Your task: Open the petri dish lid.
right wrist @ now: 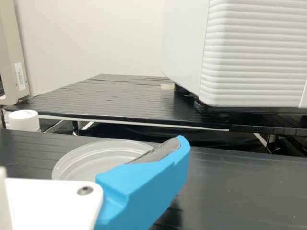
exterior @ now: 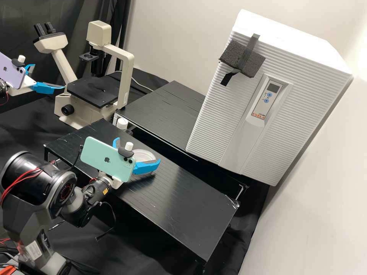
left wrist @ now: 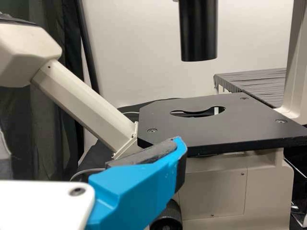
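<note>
In the high view my right gripper is low over the front bench, its blue fingers spread apart, one on each side of a clear round petri dish. The dish lies flat; whether its lid is on I cannot tell. In the right wrist view the dish is partly hidden behind a blue finger of my right gripper; contact is unclear. Up at the far left, my left gripper stands open and empty beside the microscope. One finger of my left gripper appears in front of the microscope stage in the left wrist view.
The microscope with its black stage stands behind the front bench. A white-capped bottle is near the bench's back edge. A large white ribbed incubator stands on the rear bench.
</note>
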Controlling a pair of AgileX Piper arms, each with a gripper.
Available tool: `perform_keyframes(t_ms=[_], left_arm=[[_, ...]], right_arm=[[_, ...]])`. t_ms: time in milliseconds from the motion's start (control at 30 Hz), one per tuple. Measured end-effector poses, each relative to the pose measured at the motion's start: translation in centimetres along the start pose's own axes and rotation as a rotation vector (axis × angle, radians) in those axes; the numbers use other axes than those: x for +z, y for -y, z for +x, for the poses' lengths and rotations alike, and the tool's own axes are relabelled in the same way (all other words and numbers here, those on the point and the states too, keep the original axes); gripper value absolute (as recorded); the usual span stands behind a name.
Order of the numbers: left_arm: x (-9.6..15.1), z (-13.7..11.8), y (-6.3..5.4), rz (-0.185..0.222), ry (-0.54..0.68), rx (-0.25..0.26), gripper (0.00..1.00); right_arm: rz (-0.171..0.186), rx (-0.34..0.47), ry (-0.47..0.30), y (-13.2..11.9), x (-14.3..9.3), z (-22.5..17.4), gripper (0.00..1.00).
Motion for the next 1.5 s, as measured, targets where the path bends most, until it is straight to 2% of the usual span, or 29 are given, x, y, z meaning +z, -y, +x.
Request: perform_keyframes(t_ms=[467,733,1500], left_arm=[[0.0,0.0,0.0,0.0,0.0,0.0,1.0],[0.0,0.0,0.0,0.0,0.0,0.0,1.0],[0.0,0.0,0.0,0.0,0.0,0.0,1.0]], right_arm=[[-0.005,0.0,0.02,0.1,0.4,0.1,1.0],[-0.014,0.057,0.076,-1.1,1.6,0.2,1.0],[-0.017,0.055,0.076,-1.0,1.8,0.6,1.0]])
